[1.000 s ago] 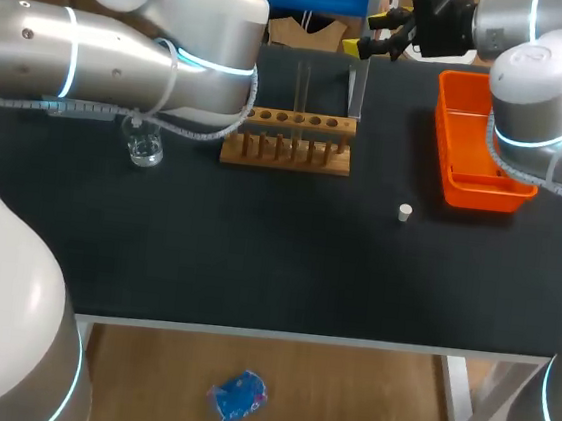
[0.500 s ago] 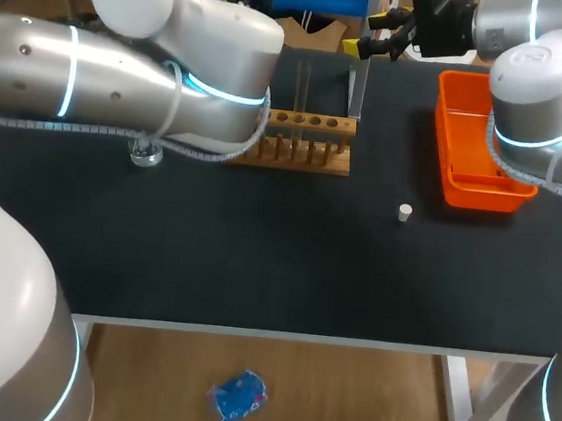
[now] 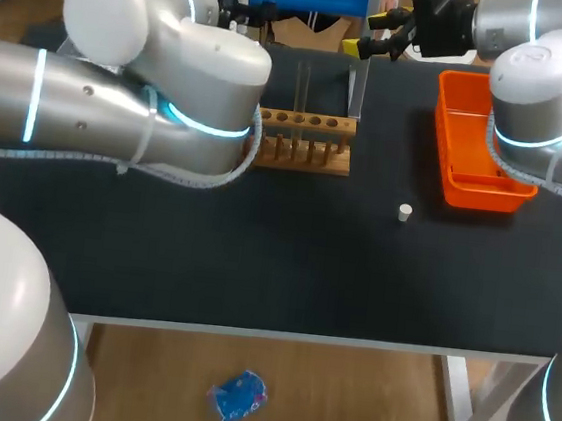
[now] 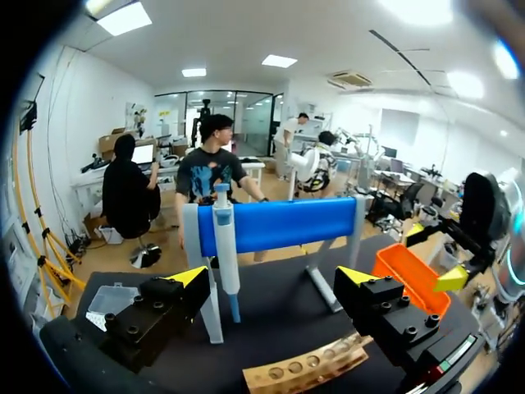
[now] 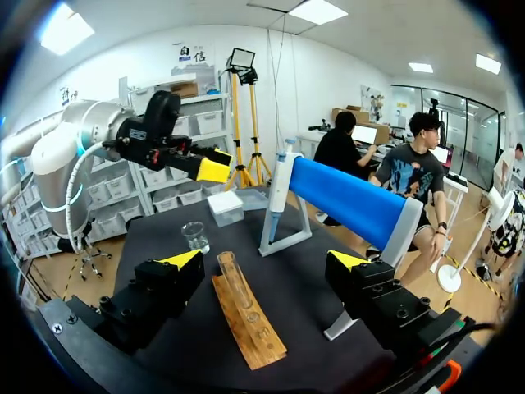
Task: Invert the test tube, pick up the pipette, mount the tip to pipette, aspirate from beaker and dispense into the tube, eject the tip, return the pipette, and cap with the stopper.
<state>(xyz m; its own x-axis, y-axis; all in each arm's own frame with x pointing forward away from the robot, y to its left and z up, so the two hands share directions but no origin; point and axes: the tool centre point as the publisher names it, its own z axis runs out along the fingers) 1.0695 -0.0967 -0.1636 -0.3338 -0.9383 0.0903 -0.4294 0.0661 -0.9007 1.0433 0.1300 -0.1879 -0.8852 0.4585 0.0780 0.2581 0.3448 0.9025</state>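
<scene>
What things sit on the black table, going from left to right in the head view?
wooden test tube rack → small white stopper → orange tray

I get bright, even light from overhead in all three views; the matte black table top (image 3: 286, 261) takes it without glare, and the small white stopper (image 3: 404, 213) on it throws barely any shadow. The glossy silver shell of my left arm (image 3: 175, 69) carries soft white highlights, and its cyan light ring (image 3: 205, 124) glows plainly. In the left wrist view the ceiling lamps (image 4: 279, 60) burn out to white patches.
</scene>
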